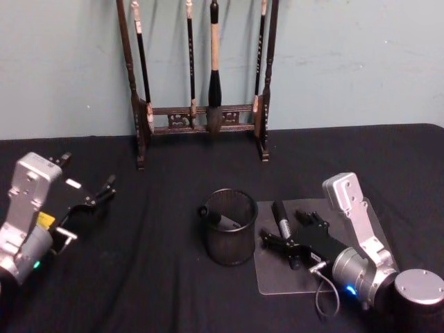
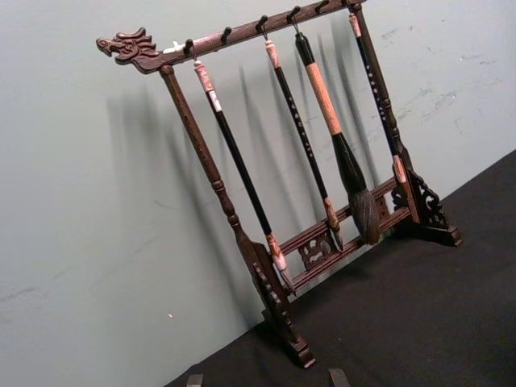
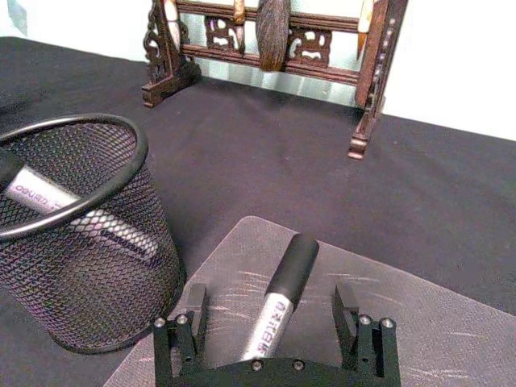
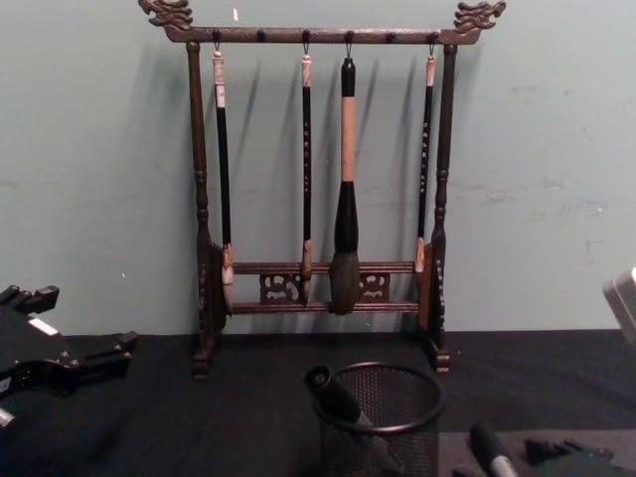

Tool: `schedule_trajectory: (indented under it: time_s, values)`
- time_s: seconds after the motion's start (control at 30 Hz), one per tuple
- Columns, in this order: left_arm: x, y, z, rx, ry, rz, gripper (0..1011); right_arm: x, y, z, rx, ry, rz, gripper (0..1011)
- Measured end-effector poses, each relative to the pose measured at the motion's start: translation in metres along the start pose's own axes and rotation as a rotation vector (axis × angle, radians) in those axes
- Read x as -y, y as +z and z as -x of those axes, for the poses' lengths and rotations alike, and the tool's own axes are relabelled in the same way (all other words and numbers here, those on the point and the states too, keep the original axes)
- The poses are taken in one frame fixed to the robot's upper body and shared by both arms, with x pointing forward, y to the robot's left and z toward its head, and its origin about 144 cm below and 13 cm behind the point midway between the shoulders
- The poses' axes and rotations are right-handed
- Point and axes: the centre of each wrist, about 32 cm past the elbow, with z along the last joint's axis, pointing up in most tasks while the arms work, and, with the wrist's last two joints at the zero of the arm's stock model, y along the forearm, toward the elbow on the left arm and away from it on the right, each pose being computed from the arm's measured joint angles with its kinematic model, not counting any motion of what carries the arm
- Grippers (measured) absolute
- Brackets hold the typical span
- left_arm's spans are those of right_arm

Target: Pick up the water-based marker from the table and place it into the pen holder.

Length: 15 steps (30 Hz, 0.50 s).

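Note:
A water-based marker (image 1: 280,216) with a black cap and grey barrel lies on a grey mat (image 1: 277,277) on the black table (image 1: 173,180), just right of the black mesh pen holder (image 1: 229,227). My right gripper (image 1: 286,233) is open and low over the mat, one finger on each side of the marker (image 3: 282,290), not closed on it. The pen holder (image 3: 72,242) has another marker (image 3: 81,218) leaning inside. My left gripper (image 1: 90,199) is open at the table's left, away from these things. In the chest view the pen holder (image 4: 383,417) stands at bottom centre.
A tall dark wooden brush rack (image 1: 201,76) with several hanging brushes stands at the back of the table against the pale wall. The brush rack (image 2: 322,161) faces the left wrist camera. Black cloth lies bare between the rack and the pen holder.

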Motion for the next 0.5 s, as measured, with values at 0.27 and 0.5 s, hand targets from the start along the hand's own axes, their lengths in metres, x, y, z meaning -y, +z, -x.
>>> schedule_trajectory:
  time_s: [0.27,0.5]
  values:
    - [0.0000,0.0000,0.0000,0.000,0.000,0.000,1009,-0.0002,-0.0010,-0.0001,-0.002,0.002,0.000,1002]
    - [0.0000,0.0000,0.0000,0.000,0.000,0.000,1009,-0.0002,-0.0010,-0.0001,-0.003,0.002,-0.001,1002]
